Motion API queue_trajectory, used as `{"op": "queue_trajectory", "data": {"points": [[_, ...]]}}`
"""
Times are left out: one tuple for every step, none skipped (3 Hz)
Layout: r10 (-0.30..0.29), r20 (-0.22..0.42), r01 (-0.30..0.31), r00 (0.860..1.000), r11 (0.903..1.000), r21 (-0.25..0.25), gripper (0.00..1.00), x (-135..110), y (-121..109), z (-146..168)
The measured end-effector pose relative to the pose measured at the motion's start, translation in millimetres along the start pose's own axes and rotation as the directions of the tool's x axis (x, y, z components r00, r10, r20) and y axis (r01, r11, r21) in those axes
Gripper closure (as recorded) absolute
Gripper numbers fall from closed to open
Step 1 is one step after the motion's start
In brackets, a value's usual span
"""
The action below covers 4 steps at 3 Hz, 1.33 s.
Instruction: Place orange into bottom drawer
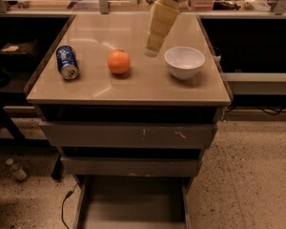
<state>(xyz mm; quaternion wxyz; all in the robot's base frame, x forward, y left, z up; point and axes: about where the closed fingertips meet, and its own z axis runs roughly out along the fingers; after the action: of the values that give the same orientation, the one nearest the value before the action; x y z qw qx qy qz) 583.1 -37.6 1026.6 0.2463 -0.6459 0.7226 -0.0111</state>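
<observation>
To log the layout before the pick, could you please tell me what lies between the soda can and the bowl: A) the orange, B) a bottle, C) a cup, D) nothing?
A: the orange sits on the table between the soda can and the bowl, with the end effector hanging above the table between orange and bowl.

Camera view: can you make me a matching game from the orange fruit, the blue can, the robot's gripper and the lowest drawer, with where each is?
1 small round orange fruit
2 blue metal soda can
3 pale robot gripper
4 bottom grey metal drawer

a pulled out
b lying at left of tabletop
c over tabletop, beside round white bowl
d tabletop middle

Pairs: 1-d, 2-b, 3-c, 4-a
</observation>
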Motion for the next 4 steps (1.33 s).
{"op": "queue_trajectory", "data": {"points": [[0.017, 0.071, -0.015, 0.997, 0.9996, -0.023, 0.00, -18.4, -31.9, 23.1], [0.036, 0.104, -0.029, 0.994, 0.9974, -0.066, 0.00, -25.6, -49.1, 53.5], [0.066, 0.116, -0.053, 0.991, 0.9922, -0.113, 0.00, -21.7, -60.6, 89.9], [0.066, 0.116, -0.053, 0.991, 0.9922, -0.113, 0.00, -21.7, -60.6, 89.9]]}}
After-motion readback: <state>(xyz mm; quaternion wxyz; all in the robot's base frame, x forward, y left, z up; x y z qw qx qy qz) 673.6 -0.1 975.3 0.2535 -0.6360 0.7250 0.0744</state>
